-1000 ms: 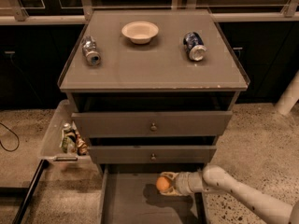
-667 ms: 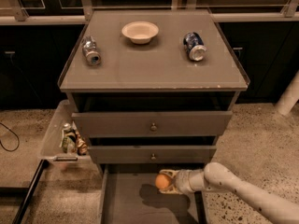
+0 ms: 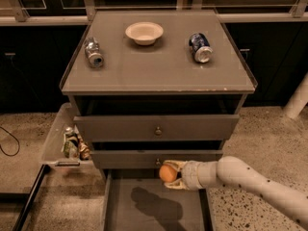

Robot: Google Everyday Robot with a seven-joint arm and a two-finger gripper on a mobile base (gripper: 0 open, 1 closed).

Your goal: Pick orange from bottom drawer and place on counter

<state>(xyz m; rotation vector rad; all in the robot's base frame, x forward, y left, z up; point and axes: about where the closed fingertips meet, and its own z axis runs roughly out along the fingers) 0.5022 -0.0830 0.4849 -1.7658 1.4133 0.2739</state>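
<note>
From where I stand, the gripper (image 3: 173, 175) is clamped on the orange (image 3: 166, 173), its pale fingers (image 3: 176, 165) closed over the top and underside of the fruit. The orange hangs in the air above the open bottom drawer (image 3: 155, 210), right in front of the middle drawer's face (image 3: 144, 158) and just beside its little knob, with a dark shadow lying on the bare drawer floor below. The white arm (image 3: 260, 184) reaches in from the right, low over the speckled floor (image 3: 269, 134). Up on the bench (image 3: 159, 71) sit a pale bowl (image 3: 144, 32) near the back, a silver can (image 3: 93, 52) on its side to the left and a blue can (image 3: 200, 47) on its side to the right, all well apart. A clear tray (image 3: 52, 143) sticking out at the cabinet's left holds a few small packets (image 3: 73, 143).
</note>
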